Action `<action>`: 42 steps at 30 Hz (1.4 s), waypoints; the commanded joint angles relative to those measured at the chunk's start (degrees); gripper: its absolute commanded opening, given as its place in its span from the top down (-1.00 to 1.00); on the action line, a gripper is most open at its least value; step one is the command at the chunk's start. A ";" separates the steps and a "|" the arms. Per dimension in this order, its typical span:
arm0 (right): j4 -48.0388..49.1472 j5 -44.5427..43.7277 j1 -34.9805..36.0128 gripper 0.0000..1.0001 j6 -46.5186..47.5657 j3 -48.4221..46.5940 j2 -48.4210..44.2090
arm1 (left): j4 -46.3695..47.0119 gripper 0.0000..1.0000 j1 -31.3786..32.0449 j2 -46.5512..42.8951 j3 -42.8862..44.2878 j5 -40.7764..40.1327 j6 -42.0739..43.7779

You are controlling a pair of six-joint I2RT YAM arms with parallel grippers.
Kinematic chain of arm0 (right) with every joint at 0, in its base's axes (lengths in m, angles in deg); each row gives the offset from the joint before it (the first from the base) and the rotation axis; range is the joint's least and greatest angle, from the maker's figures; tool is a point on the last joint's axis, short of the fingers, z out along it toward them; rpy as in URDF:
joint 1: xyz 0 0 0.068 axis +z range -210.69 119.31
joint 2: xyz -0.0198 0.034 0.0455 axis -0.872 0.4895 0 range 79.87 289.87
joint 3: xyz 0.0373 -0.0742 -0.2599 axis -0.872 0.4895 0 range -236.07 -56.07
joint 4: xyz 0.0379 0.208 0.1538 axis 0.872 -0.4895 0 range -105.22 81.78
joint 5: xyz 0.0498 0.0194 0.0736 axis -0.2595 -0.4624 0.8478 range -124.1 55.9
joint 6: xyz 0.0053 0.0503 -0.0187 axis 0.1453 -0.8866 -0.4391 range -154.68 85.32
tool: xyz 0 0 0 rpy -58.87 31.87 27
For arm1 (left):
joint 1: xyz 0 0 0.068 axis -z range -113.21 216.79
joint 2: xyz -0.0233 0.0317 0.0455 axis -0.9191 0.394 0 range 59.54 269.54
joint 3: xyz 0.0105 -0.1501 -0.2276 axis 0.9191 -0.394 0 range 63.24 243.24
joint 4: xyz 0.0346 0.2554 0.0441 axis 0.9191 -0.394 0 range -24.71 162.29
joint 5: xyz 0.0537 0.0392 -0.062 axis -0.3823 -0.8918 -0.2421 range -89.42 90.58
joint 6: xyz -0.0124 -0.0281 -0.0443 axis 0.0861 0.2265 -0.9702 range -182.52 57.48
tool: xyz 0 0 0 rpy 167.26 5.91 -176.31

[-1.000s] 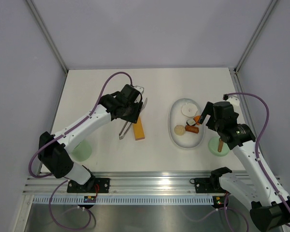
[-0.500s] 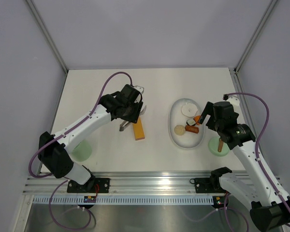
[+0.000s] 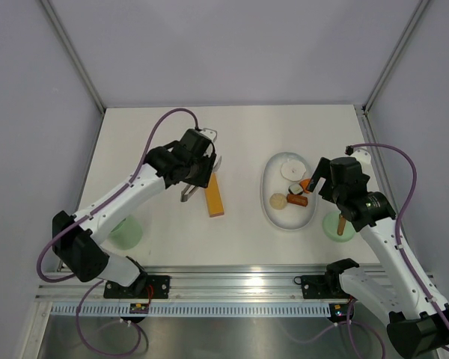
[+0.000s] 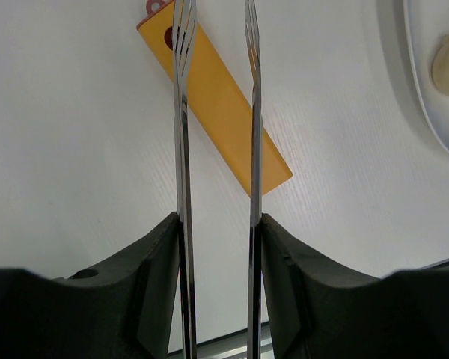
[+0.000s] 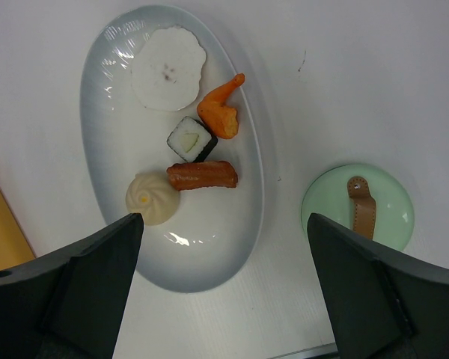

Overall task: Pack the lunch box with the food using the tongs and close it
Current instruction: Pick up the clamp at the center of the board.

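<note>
My left gripper [image 3: 198, 166] is shut on the grey metal tongs [image 4: 181, 142], one black pad against the outside of each thin arm. The two tong arms stay apart, and their tips [image 3: 186, 197] hang over the table just past the far end of the long orange block. The food lies on the white oval plate [image 5: 97, 149]: a white round slice [image 5: 168, 67], an orange piece [image 5: 221, 112], a dark-and-white cube [image 5: 191, 140], a brown sausage [image 5: 202, 175] and a pale bun [image 5: 153, 198]. My right gripper [image 5: 224, 224] hovers wide open by the plate's right edge, holding nothing. The mint lunch box [image 3: 126, 234] stands near left, partly behind my left arm. Its lid [image 5: 357, 206] lies right of the plate.
The long orange block [image 4: 224, 127] lies at a slant under the tongs, between the left gripper and the plate [image 3: 272, 202]. Grey walls close in the table on the left, far and right sides. A metal rail [image 3: 224, 280] runs along the near edge.
The left gripper has shifted slightly left and away with the tongs. The right arm has not moved.
</note>
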 commanded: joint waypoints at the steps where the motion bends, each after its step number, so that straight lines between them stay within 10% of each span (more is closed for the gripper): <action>1: 0.19 -0.54 -0.16 -0.99 -0.50 -0.77 -0.91 | 1.42 0.08 -1.67 -3.15 0.86 -1.87 -0.23; 32: 9.06 20.02 0.63 -0.99 -3.56 3.00 3.48 | -10.18 0.10 -12.92 -12.12 8.07 -2.30 -1.46; 42: 19.69 17.40 19.16 -0.99 -11.04 1.17 15.16 | -15.89 0.10 -16.25 -12.38 13.52 -7.57 -3.74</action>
